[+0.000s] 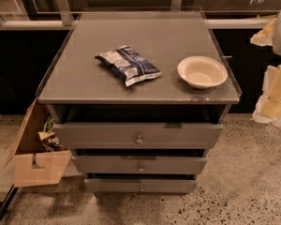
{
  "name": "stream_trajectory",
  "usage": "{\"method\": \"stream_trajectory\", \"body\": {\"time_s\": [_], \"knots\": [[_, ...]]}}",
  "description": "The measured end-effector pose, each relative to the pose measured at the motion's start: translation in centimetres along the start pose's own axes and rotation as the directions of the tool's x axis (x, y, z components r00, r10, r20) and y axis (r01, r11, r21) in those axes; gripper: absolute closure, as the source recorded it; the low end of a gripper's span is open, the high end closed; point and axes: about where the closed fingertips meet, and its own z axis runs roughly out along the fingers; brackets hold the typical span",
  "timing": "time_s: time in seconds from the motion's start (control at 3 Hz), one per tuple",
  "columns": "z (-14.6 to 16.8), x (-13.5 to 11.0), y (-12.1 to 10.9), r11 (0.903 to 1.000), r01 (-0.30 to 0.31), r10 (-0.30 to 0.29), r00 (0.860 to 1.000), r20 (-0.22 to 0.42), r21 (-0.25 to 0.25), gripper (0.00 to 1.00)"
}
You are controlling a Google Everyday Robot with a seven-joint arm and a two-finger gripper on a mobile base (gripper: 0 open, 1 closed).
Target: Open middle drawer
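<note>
A grey cabinet (pixel 84 86) has three grey drawers stacked in front, each with a small round metal knob. The middle drawer (pixel 107 165) sits between the taller top drawer (pixel 98 135) and the lowest drawer (pixel 112 185). Its knob (pixel 140 168) is at centre. Its front stands a little behind the top drawer's front, with a dark gap above it; its inside is not visible. My gripper (pixel 274 78), white and pale yellow, hangs at the right edge of the view. It is well to the right of the drawers, higher than the cabinet top, and touches nothing.
A blue and white snack bag (pixel 128 64) and a white bowl (pixel 202 71) lie on the cabinet top. An open cardboard box (pixel 37 165) with items inside stands on the floor to the left of the drawers. Speckled floor (pixel 234 191) lies in front and to the right.
</note>
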Motion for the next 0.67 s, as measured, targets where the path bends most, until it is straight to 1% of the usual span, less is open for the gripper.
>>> {"method": "stream_trajectory", "body": {"time_s": [0.33, 0.67], "knots": [[0.0, 0.0, 0.0, 1.0, 0.0, 0.0, 1.0, 0.0, 0.0, 0.0], [0.6, 0.9, 2.0, 0.9934, -0.114, 0.112, 0.988, 0.109, 0.012, 0.0]]}}
